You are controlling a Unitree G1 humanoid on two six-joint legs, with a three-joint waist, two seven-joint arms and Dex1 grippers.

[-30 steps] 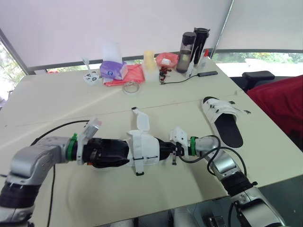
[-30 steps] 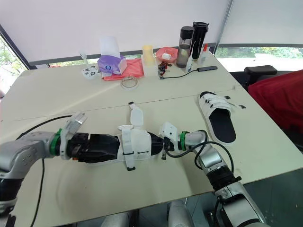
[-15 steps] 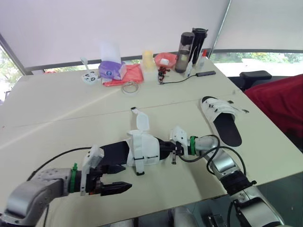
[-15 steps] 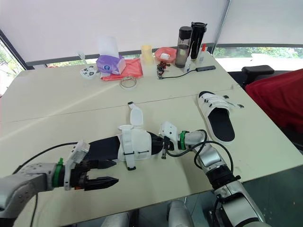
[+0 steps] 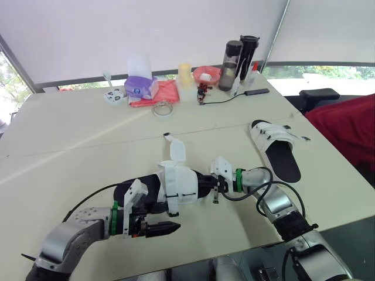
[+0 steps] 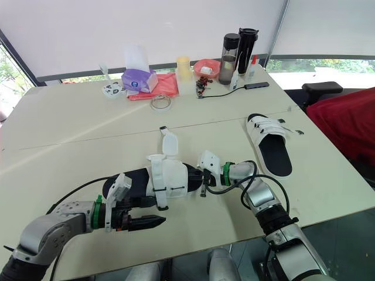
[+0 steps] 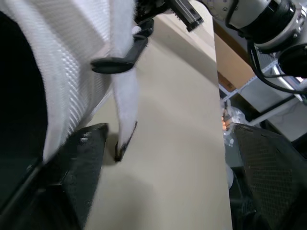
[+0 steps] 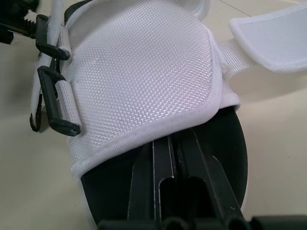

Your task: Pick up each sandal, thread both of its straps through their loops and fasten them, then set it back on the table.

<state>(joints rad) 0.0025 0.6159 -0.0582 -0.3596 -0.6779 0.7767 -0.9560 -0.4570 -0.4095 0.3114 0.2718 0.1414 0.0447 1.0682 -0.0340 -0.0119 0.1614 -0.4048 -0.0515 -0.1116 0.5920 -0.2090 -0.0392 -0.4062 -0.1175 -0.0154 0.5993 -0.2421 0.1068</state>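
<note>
**Right pincer clamped on sandal toe, left pincer open beside it**

The right pincer [image 5: 204, 186] has its two black fingers pressed together on the toe end of the near sandal's [image 5: 179, 186] black sole, under the white upper. The left pincer [image 5: 167, 229] sits just beside that sandal's near side with its fingers spread and gripping nothing. One strap [image 5: 177, 153] sticks out loose on the far side, and only one of the black loops [image 8: 56, 108] is threaded. The sandal lies near the front edge of the tabletop [image 5: 70, 152]. The second sandal [image 5: 280, 153] rests well apart to the right, straps across it. A tissue box [image 5: 140, 86] and bottles [image 5: 233, 57] stand along the far edge.
</note>
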